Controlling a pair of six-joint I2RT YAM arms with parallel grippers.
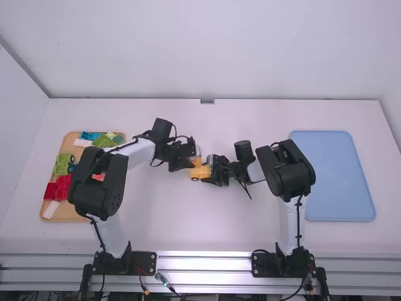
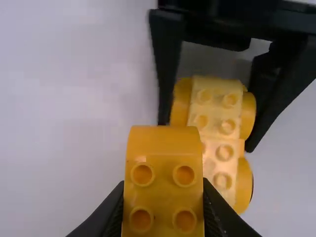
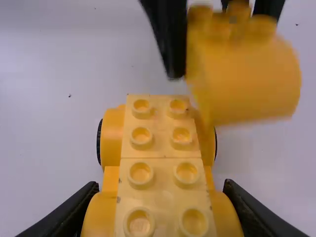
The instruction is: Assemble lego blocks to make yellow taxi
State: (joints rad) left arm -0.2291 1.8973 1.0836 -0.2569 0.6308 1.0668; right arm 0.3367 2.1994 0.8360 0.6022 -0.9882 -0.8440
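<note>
On the surface (image 1: 169, 226), a tray (image 1: 78, 213) holding loose blocks (image 1: 64, 164) lies left, another tray (image 1: 338, 175) right. Between them, the left claw's (image 1: 192, 162) single block (image 3: 247, 74) is near the car base (image 3: 160, 143) in the right claw (image 1: 210, 170).

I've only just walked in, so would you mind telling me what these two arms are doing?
They appear to be building a yellow taxi out of toy blocks. The right gripper holds the wheeled car body, which has pale yellow studded bricks along its top. The left gripper holds a rounded yellow block close above the body, not yet pressed on. Other coloured blocks lie on the wooden tray on the left.
</note>
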